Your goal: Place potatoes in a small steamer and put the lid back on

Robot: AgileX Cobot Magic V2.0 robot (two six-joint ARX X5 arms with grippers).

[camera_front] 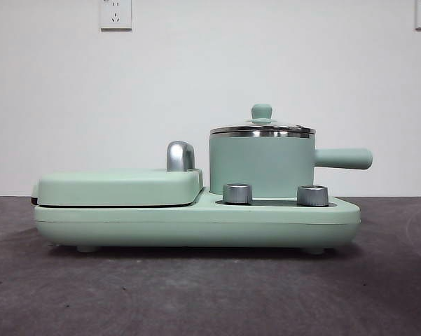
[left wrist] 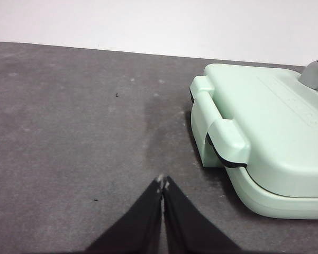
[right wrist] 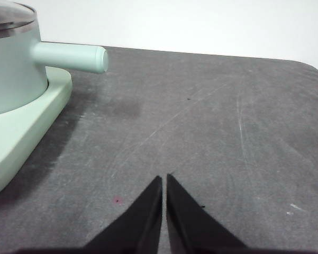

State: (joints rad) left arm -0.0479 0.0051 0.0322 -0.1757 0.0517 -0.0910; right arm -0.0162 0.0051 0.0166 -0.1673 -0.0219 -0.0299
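The small steamer (camera_front: 261,166) is a mint-green pot with a chrome rim. It stands on the right half of the mint-green base, its stubby handle (camera_front: 343,158) pointing right. The lid (camera_front: 261,128) with its mint-green knob sits closed on it. The pot (right wrist: 10,69) also shows in the right wrist view. The potato is not in view. My left gripper (left wrist: 163,182) is shut and empty over bare table beside the griddle end. My right gripper (right wrist: 164,179) is shut and empty over the table beside the pot's handle (right wrist: 71,56). Neither gripper shows in the front view.
The flat mint-green griddle section (camera_front: 119,186) with a chrome handle (camera_front: 180,155) fills the left half of the base (camera_front: 196,224); it also shows in the left wrist view (left wrist: 270,127). Two chrome dials (camera_front: 238,193) stand at the base's front. The table (camera_front: 196,294) is dark grey.
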